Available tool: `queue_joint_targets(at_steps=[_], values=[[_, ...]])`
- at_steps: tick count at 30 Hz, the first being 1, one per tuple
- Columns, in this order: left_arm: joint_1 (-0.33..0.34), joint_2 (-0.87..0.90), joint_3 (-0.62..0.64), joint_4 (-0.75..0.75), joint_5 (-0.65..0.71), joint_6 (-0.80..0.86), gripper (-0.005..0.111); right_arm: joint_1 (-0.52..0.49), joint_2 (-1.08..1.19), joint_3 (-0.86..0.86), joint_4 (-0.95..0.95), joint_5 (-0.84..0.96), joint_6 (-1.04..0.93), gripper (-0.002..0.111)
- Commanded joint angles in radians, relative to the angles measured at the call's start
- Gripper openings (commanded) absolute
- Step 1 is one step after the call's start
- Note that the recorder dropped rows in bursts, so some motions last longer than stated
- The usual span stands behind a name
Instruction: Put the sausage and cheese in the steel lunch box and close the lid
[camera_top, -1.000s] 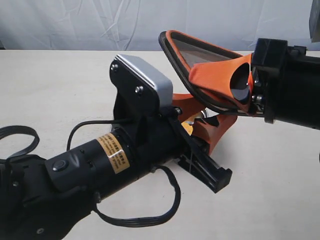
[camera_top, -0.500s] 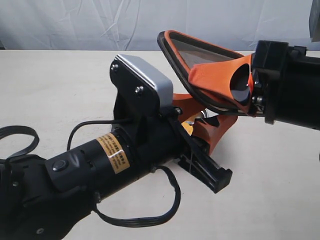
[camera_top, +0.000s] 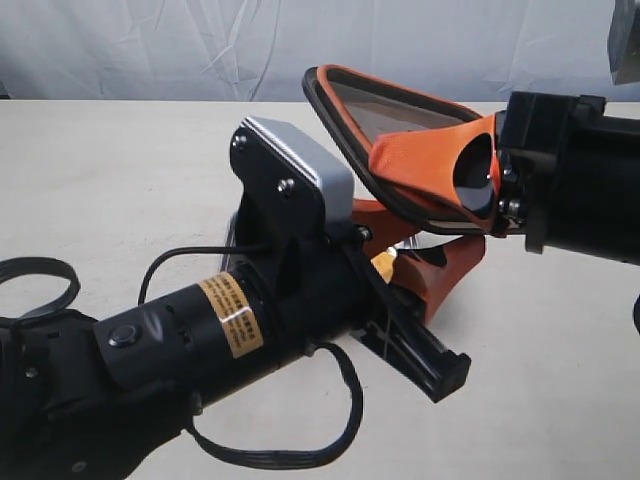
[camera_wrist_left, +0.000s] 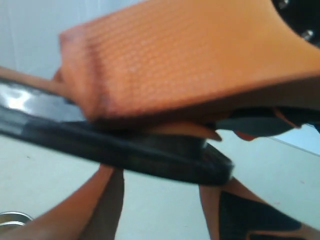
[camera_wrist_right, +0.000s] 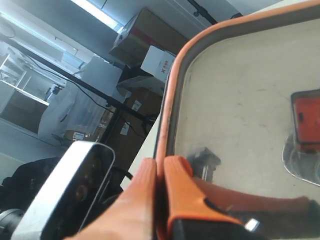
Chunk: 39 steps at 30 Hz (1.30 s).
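Moved since a second ago: the lid (camera_top: 385, 100) has shifted slightly leftward in the exterior view with the right arm, and the left arm has edged forward under it.
Right gripper (camera_wrist_right: 161, 163): clenched on the lid's long edge, one orange finger on each face, pinching the orange seal rim.
Lid: held clear of the counter (camera_top: 120, 170), steeply tilted, its free rounded corner highest and pointing away from the right arm; its dark pane shows smears.
Left gripper (camera_wrist_left: 160, 192): released, its two orange fingers about half open with bare counter showing between them, reaching in just beneath the lid's lower edge.
Lid against left gripper: the lid's dark rim crosses right over the left fingers, very near; whether they touch cannot be told.
Cheese (camera_top: 382, 266): a small yellow bit shows low down by the base of the left gripper's fingers, mostly hidden by the arm; what it rests on cannot be told.
Steel lunch box (camera_wrist_left: 11, 218): only a sliver of shiny rim shows, down on the counter beside the left gripper's fingers.
Room: open counter lies to the left and in front; the middle is crowded by both arms.
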Motion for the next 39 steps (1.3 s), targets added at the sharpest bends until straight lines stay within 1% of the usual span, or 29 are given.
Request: queue_joint_targets(at_steps=[1,6,17,20,27,28,29,31,34,39], values=[[-0.010,-0.005,-0.017,0.033,-0.058,-0.027,0.047,-0.001,0.006,-0.001,-0.022,0.023,-0.014,-0.001],[-0.010,-0.005,-0.017,0.033,-0.070,-0.073,0.047,-0.001,0.006,-0.001,-0.022,0.024,-0.041,-0.001],[-0.010,-0.005,-0.017,0.026,-0.076,-0.073,0.047,-0.001,-0.014,-0.001,-0.019,0.032,-0.053,-0.001],[-0.010,-0.005,-0.017,0.001,-0.078,-0.073,0.047,-0.001,-0.028,-0.001,-0.023,0.032,-0.053,-0.001],[-0.010,-0.005,-0.017,-0.025,-0.116,-0.076,0.045,-0.001,-0.036,-0.001,-0.055,0.052,-0.048,-0.001],[-0.010,-0.005,-0.017,-0.037,-0.119,-0.076,0.043,-0.001,-0.036,-0.001,-0.055,0.054,-0.048,-0.001],[-0.010,-0.007,-0.017,-0.059,-0.119,-0.076,0.039,-0.001,-0.036,-0.001,-0.055,0.060,-0.048,-0.001],[-0.010,-0.007,-0.017,-0.096,-0.120,-0.076,0.024,-0.001,-0.039,-0.001,-0.055,0.065,-0.048,-0.001],[-0.010,-0.007,-0.017,-0.101,-0.134,-0.070,0.001,-0.001,-0.041,-0.001,-0.055,0.068,-0.048,-0.001],[-0.010,-0.007,-0.017,-0.099,-0.166,-0.068,0.000,-0.001,-0.041,-0.001,-0.055,0.068,-0.045,-0.001]])
